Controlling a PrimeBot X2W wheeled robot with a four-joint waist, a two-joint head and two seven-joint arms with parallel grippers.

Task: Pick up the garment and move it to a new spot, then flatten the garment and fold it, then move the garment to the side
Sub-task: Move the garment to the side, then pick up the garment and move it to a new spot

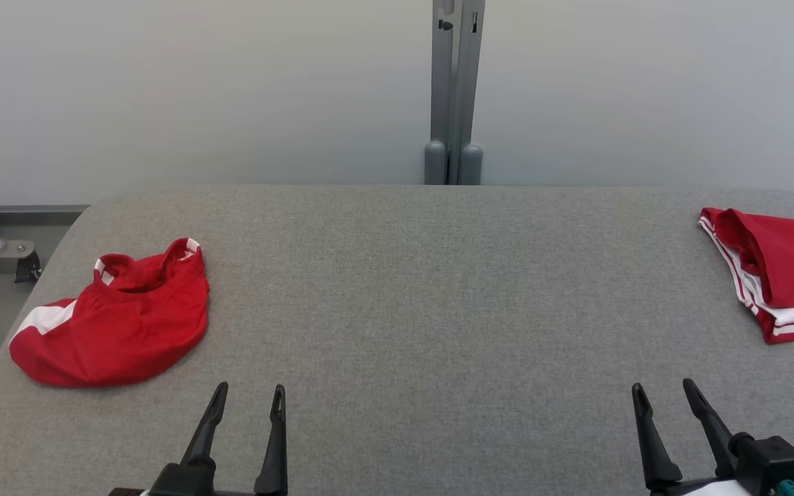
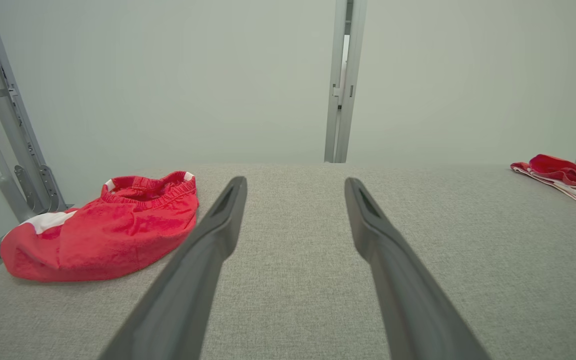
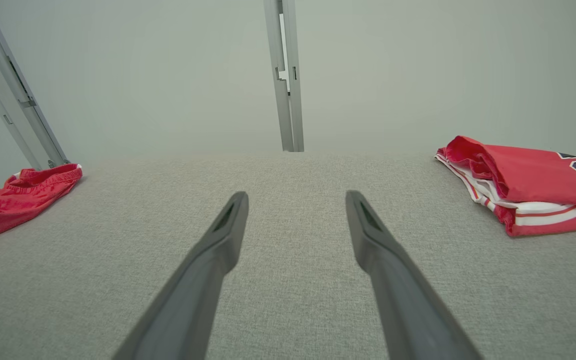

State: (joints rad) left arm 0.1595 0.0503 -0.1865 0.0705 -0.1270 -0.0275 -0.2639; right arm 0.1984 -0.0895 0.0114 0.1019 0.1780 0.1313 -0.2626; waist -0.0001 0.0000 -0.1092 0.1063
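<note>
Fingers (image 1: 276, 434) on the left and fingers (image 1: 648, 434) on the right are standing wide apart, holding nothing, over the grey surface (image 1: 424, 289). Farther left the crumpled red garment (image 1: 121, 324) is lying, seeming soft, light and limp; its gathered band (image 2: 148, 192) is probably offering the best pinch.

On the table (image 1: 397, 289), a bunched garment (image 1: 114, 324) lies at the left edge and a folded garment (image 1: 776, 269) at the far right, well apart. The left gripper (image 1: 250, 388) and right gripper (image 1: 663, 384) sit near the front edge between them; an upright post (image 1: 454, 89) stands behind the table's middle.
</note>
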